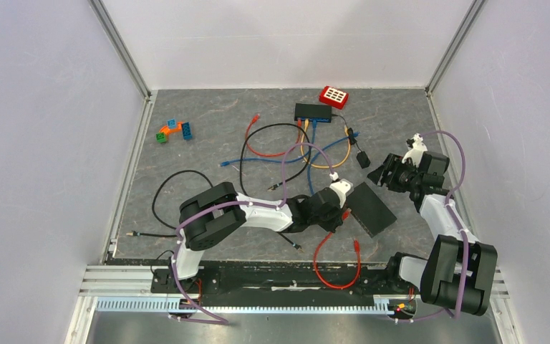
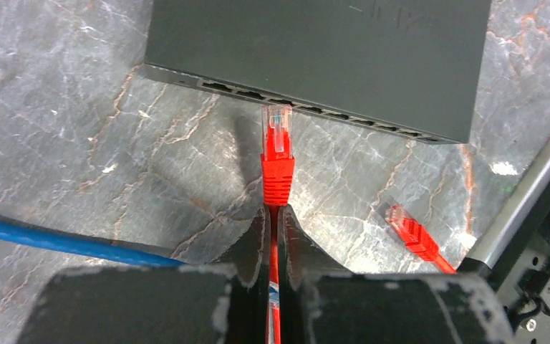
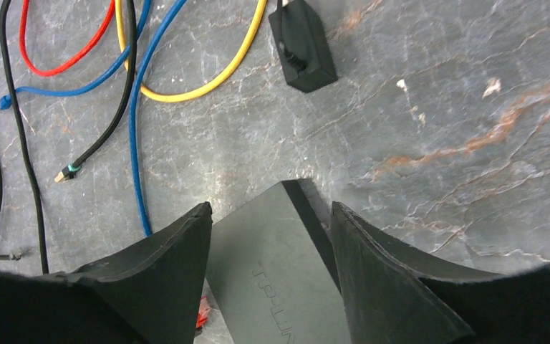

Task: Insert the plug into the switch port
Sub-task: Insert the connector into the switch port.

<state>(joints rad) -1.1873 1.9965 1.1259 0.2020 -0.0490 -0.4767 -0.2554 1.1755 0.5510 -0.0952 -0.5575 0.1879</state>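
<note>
where bare table [image 2: 79, 129] fronts the switch [image 2: 315, 43], left claw [image 2: 273, 215] pinches the cable [image 2: 273, 247] behind a clear-tipped red plug [image 2: 277, 143]; right claw [image 3: 270, 209] gapes empty.

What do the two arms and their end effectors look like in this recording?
The left arm and right arm both have chunky black joint housings and white links. A purple cable loops along each. The left end effector and right end effector each have two black wedge-shaped fingers.

Cable tangle [image 1: 261, 153] left of switch [image 1: 371, 208]
</note>
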